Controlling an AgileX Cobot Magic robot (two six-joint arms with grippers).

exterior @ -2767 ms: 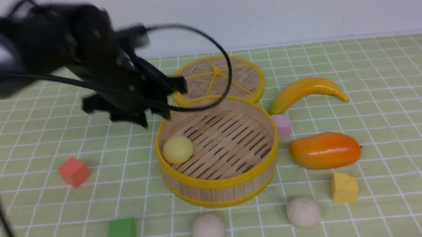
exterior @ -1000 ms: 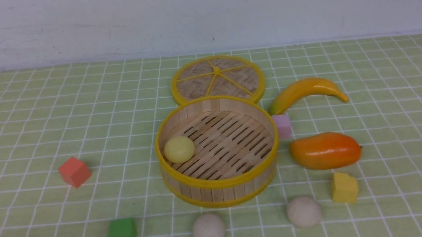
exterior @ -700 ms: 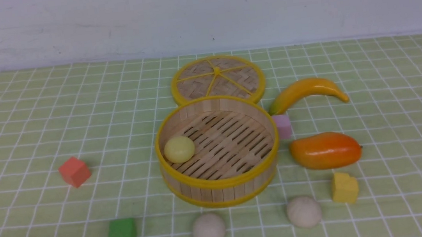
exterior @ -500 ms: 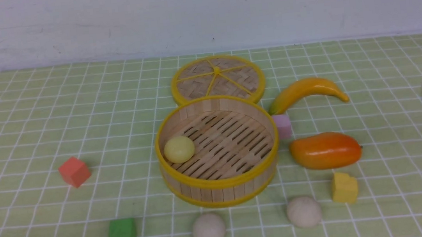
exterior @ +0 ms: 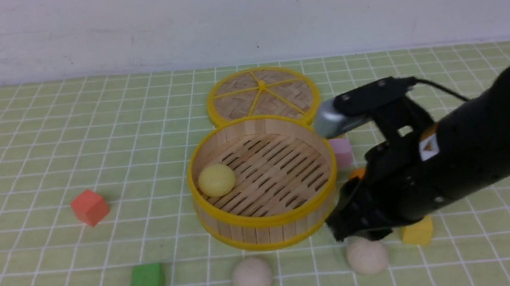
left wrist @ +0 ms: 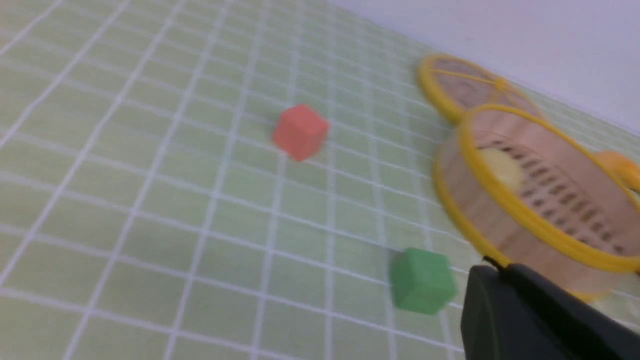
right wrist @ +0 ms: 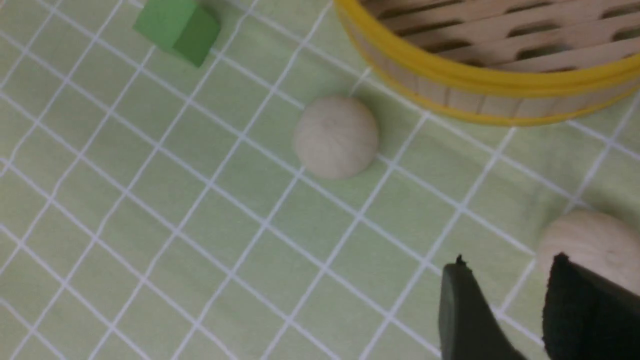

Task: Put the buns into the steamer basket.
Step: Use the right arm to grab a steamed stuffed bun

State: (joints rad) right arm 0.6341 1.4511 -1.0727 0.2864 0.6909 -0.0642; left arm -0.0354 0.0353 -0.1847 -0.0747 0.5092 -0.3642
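Second pick, I judge: the yellow bun point(exterior: 216, 180) lies in the basket point(exterior: 268, 220) at 9 o'clock, one beige bun point(exterior: 251, 277) sits outside at 6, and the right gripper point(right wrist: 507, 262), jaws apart and empty, hangs by the other bun point(exterior: 367, 256) at 5, needing to straddle and clamp it.

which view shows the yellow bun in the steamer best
The front view: the pale yellow bun sits whole and sharp on the floor of the steamer basket. The left wrist view shows it blurred behind the rim; the right wrist view misses it.
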